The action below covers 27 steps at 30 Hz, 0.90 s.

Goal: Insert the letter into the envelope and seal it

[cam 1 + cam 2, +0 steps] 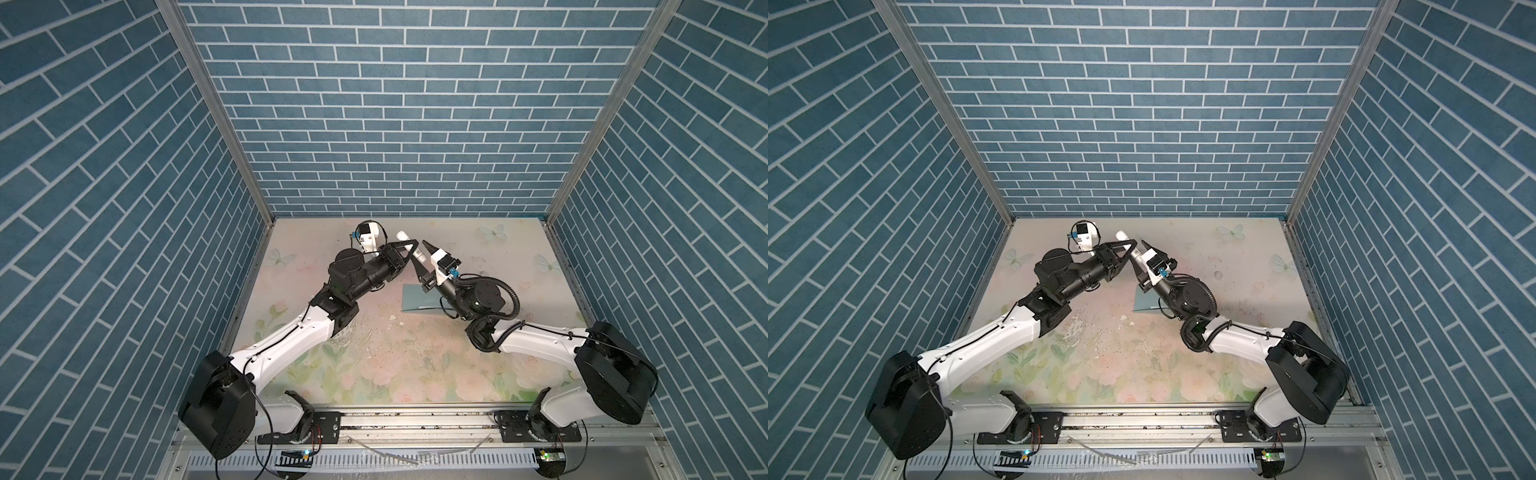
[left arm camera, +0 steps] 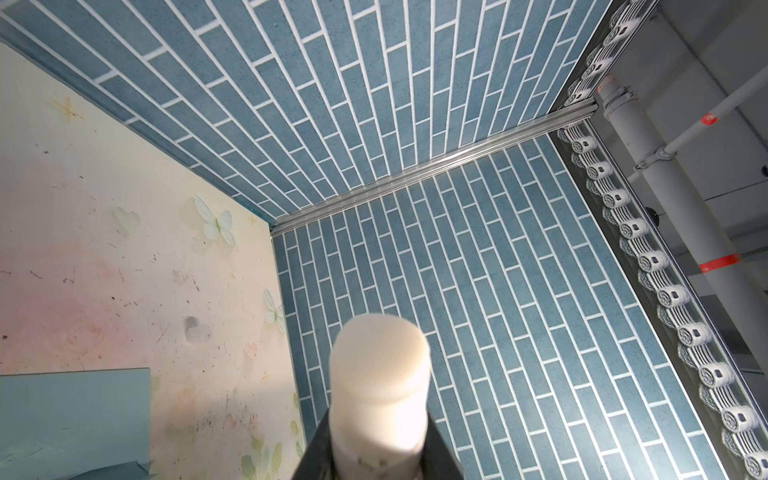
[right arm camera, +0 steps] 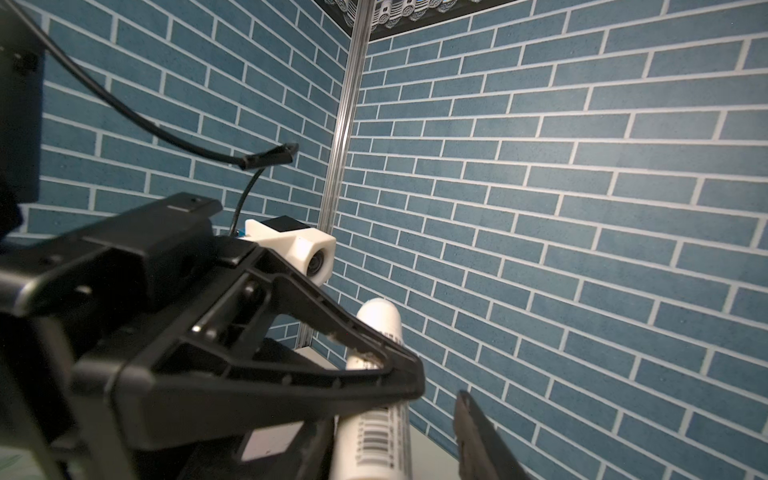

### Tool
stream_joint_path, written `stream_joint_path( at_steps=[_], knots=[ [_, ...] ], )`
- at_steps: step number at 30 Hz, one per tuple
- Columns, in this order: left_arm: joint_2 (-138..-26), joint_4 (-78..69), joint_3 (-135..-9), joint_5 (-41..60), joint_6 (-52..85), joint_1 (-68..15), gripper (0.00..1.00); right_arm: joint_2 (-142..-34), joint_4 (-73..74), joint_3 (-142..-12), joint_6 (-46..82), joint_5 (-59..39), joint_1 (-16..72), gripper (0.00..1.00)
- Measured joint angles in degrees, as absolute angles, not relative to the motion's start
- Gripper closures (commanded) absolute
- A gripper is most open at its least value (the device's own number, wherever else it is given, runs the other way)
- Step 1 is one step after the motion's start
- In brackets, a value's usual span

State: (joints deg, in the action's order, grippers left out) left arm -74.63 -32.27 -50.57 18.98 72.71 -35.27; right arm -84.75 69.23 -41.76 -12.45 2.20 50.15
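Observation:
My left gripper (image 1: 412,249) (image 1: 1129,247) is shut on a white glue stick (image 1: 403,237) (image 1: 1122,235) (image 2: 380,386) and holds it tilted above the back middle of the table. Its barcoded lower half (image 3: 374,440) sits between the jaws of my right gripper (image 1: 419,254) (image 1: 1138,251) (image 3: 395,432). Those jaws are open, with a gap showing between the stick and one finger (image 3: 478,436). The teal envelope (image 1: 415,297) (image 1: 1144,301) (image 2: 75,415) lies flat on the table, partly under my right wrist. The letter does not show in any view.
The floral table (image 1: 374,357) (image 1: 1125,353) is scuffed and flecked with small bits near its middle. Blue brick walls (image 1: 395,124) close in the back and both sides. A metal rail (image 1: 415,419) runs along the front edge.

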Motion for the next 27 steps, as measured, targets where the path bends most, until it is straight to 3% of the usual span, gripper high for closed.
stream_joint_path(
  at_steps=[8,20,22,27],
  knots=[
    [-74.70,-32.47,-50.57,19.14,72.69,-35.16,1.00,-85.38,68.25,-42.70,-11.97,2.09,50.15,0.64],
    [-74.83,-33.56,-50.57,18.92,72.69,-35.07,0.99,-85.54,67.94,-43.13,-10.37,2.28,50.26,0.95],
    [-75.02,-33.74,-50.57,18.92,72.64,-35.07,0.89,-85.49,67.68,-43.13,-10.37,2.48,50.26,1.00],
    [-75.68,-33.82,-50.57,19.09,71.20,-35.07,0.59,-84.07,63.99,-43.13,-10.50,3.44,50.26,1.00]
  ],
)
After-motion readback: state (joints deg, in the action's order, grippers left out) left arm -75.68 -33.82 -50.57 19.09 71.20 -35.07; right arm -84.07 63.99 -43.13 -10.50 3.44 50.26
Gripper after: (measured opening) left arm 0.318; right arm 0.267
